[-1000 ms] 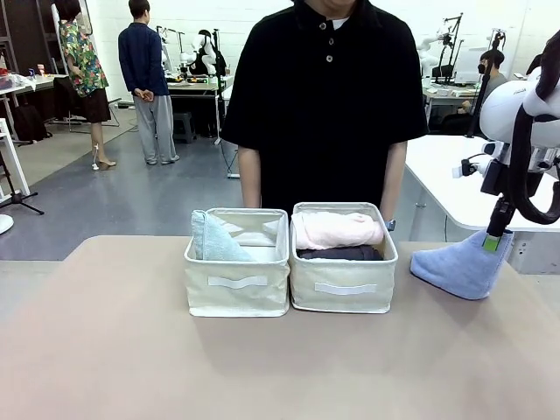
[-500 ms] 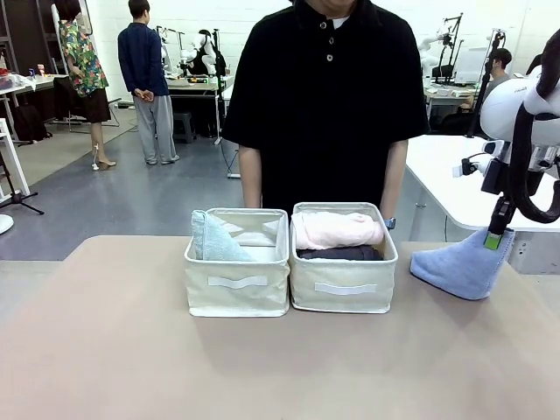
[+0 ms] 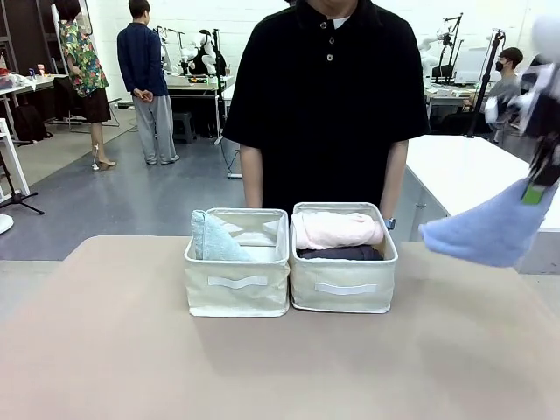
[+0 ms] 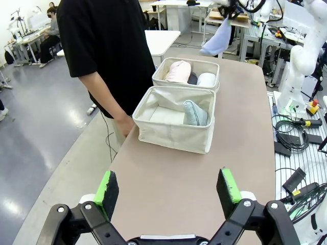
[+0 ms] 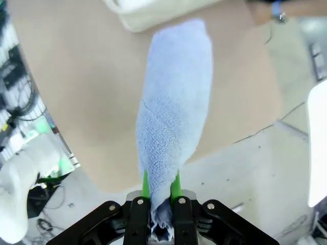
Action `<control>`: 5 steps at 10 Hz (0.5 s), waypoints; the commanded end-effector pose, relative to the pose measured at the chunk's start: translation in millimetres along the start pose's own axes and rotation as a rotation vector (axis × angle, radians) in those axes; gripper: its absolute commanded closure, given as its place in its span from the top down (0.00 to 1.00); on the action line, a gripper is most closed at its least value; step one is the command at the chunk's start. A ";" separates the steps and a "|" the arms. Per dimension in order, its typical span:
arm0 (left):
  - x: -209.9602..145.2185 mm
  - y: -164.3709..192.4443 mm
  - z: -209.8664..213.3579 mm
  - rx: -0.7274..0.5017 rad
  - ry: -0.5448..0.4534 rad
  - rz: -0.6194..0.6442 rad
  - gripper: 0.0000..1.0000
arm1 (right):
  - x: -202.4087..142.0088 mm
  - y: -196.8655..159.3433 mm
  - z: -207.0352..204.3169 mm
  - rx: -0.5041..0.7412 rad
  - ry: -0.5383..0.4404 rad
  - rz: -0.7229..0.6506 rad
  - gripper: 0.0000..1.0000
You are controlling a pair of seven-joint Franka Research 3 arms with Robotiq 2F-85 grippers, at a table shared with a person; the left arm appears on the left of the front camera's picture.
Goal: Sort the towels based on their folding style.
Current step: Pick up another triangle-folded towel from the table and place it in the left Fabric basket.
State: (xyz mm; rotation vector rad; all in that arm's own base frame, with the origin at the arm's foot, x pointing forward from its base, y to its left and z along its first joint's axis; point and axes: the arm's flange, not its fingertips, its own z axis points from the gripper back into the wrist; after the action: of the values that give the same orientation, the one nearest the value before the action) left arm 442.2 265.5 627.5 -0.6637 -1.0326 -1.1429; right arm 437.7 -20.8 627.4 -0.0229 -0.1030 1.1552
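Aloft over the tabletop's (image 3: 262, 367) right edge, the light blue towel (image 3: 481, 234) hung with its narrow end pinched in the right hand (image 5: 160, 185). The pale teal towel (image 3: 213, 238) sat in the left basket (image 3: 236, 296), and the pink roll (image 3: 337, 229) and dark grey roll (image 3: 341, 254) in the right basket (image 3: 343, 302). The left hand (image 4: 167, 186) stood spread wide.

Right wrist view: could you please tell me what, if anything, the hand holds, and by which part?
The right hand is shut on the light blue towel, pinching its narrow end.
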 end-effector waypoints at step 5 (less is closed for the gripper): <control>2.4 -1.0 1.6 -0.001 -0.001 0.015 1.00 | -10.8 58.9 54.0 -0.057 -0.042 0.034 0.00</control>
State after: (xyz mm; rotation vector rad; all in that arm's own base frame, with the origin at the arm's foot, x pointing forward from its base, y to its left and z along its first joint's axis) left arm 442.1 265.7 627.4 -0.6638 -1.0325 -1.1426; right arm 371.3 -9.5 673.3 -0.0324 -0.1827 1.1665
